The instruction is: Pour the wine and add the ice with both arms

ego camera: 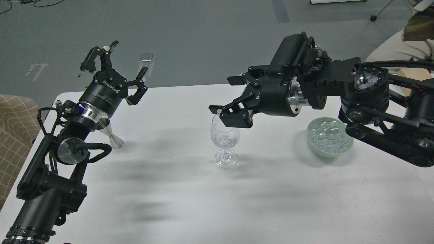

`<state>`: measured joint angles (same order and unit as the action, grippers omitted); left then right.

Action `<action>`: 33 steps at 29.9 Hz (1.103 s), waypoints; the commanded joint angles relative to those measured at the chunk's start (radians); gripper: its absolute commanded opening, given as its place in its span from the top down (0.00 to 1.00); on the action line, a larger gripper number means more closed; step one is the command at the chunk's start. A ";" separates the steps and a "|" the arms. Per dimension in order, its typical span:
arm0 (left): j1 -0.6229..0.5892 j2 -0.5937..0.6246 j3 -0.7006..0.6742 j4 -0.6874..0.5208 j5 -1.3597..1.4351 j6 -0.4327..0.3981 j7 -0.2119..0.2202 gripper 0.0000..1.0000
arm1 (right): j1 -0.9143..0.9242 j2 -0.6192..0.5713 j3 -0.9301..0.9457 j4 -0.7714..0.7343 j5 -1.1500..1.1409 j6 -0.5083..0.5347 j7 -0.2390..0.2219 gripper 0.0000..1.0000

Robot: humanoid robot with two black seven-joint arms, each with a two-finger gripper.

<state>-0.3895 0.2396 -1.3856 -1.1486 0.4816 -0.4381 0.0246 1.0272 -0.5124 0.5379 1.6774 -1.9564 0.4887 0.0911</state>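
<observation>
Right hand [228,101] level, spread wide over glass [225,140] rim; left hand [117,73] raised, wide, seemingly empty.

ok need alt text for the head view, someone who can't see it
A clear stemmed wine glass stands on a white table, with the robot's open right hand above its rim. A pale green bowl of ice sits to the right; the open left hand is raised at far left.

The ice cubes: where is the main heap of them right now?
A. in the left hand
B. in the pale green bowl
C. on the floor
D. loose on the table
B: the ice cubes are heaped inside the pale green bowl, which sits on the white table under the right arm.
</observation>
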 commanded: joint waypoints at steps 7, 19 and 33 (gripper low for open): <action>0.001 0.000 0.006 0.000 0.000 -0.001 0.001 0.02 | -0.094 -0.001 0.167 -0.002 0.017 0.000 0.010 0.01; 0.000 -0.003 0.017 0.000 0.000 -0.001 0.005 0.02 | -0.249 0.000 0.459 -0.100 0.339 0.000 0.012 0.01; -0.002 0.000 0.017 0.000 0.000 -0.017 0.006 0.02 | -0.256 0.100 0.646 -0.459 0.921 0.000 0.002 0.01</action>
<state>-0.3928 0.2391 -1.3683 -1.1490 0.4816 -0.4466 0.0320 0.7728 -0.4482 1.1556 1.2785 -1.1026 0.4886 0.0952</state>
